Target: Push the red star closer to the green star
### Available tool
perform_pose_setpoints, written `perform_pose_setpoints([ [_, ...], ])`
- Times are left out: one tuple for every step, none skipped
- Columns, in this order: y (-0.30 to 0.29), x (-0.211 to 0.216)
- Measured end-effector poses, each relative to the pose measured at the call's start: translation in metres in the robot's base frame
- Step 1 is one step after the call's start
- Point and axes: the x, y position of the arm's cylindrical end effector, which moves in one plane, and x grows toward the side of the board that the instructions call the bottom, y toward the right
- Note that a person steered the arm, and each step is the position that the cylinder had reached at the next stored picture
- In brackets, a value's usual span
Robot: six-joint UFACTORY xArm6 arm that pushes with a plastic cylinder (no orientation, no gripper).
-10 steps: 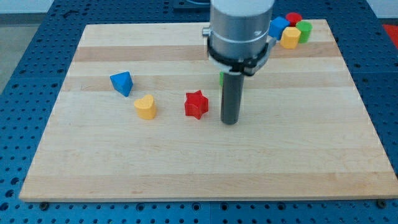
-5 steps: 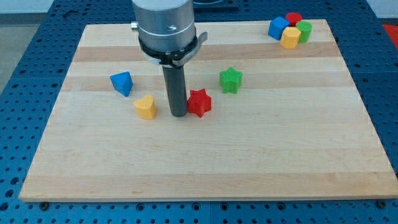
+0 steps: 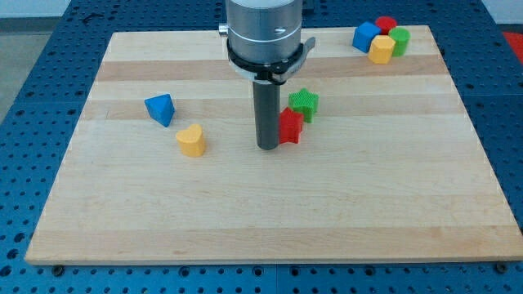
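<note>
Pressing against the red star from its 9 o'clock side, my tip is sitting on the surface; this tool is a plain rod with nothing to open or close, and it is gripping nothing. The red star is lying near the middle of the surface, touching the green star, which is sitting just at its 1 o'clock. Well apart at 9 o'clock of my tip, a yellow heart-shaped block is resting, with a blue block, roughly triangular, near it at 11 o'clock. Far off at 1 o'clock, by the surface's corner, four blocks are crowding together: blue, red, green and yellow.
</note>
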Motion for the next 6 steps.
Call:
perform_pose_setpoints([
  [0.004, 0.0],
  [0.012, -0.002],
  [0.023, -0.002],
  [0.03, -0.005],
  [0.03, -0.005],
  [0.029, 0.015],
])
